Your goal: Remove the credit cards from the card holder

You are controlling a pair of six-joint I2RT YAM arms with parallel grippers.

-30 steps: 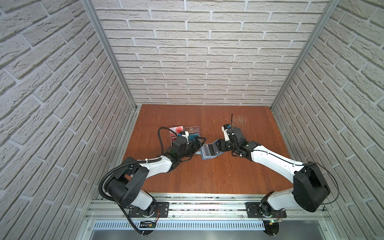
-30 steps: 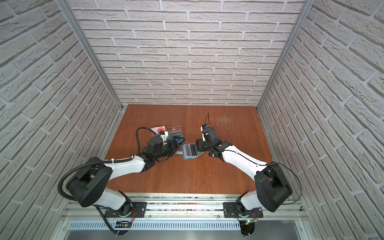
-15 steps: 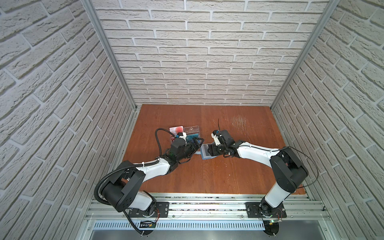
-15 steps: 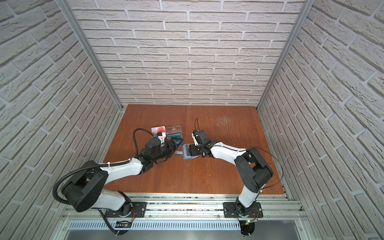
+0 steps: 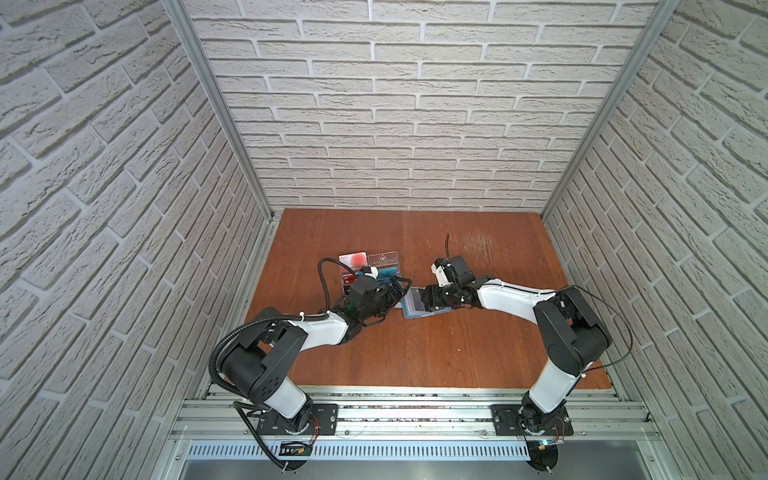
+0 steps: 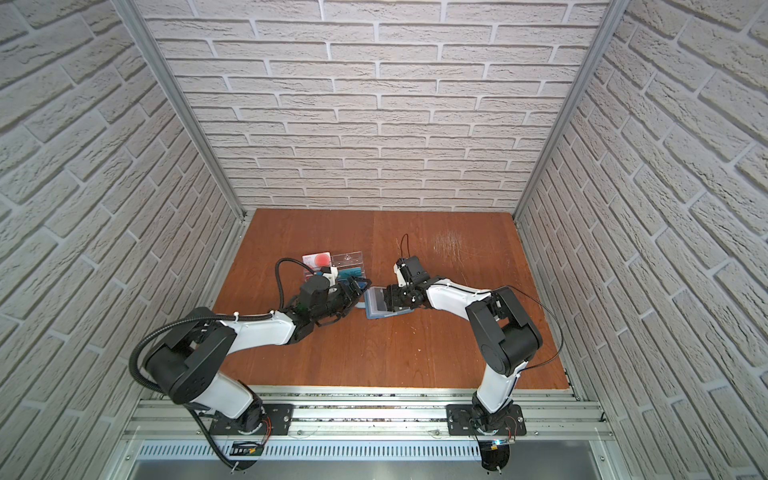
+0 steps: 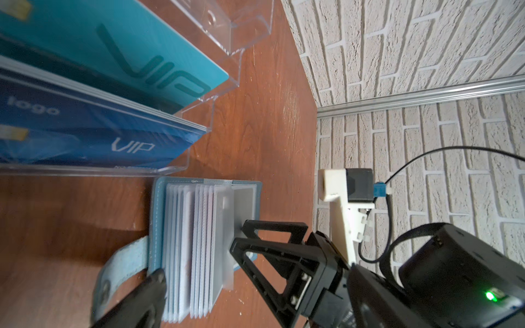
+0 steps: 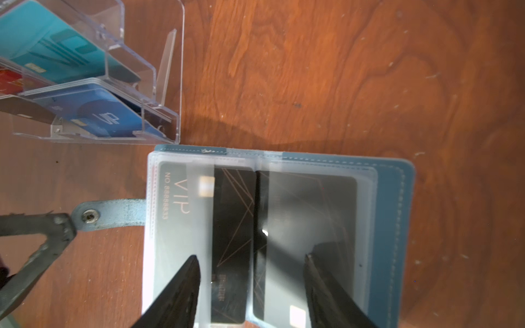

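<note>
The slate-blue card holder (image 5: 417, 309) (image 6: 379, 309) lies open like a book on the wooden table, with its snap strap (image 8: 110, 217) stretched flat. Black credit cards (image 8: 233, 224) marked VIP sit inside its clear sleeves (image 7: 199, 250). My right gripper (image 8: 252, 272) (image 5: 429, 296) is open, its fingertips (image 7: 247, 227) down on the spread sleeves on either side of the fold. My left gripper (image 7: 255, 269) (image 5: 400, 286) is wide open at the strap side of the holder, holding nothing. One of its fingers (image 8: 48, 230) is beside the snap.
A clear acrylic rack (image 5: 376, 270) (image 8: 159, 85) stands just behind the holder, almost touching it, with teal (image 7: 136, 51) and blue (image 7: 99, 133) cards in it. A white card with a red circle (image 5: 354, 259) is at its far left. Brick walls close in three sides.
My right gripper has moved left from beside the holder onto its open sleeves, and the right elbow has swung in. The left arm has hardly moved.
</note>
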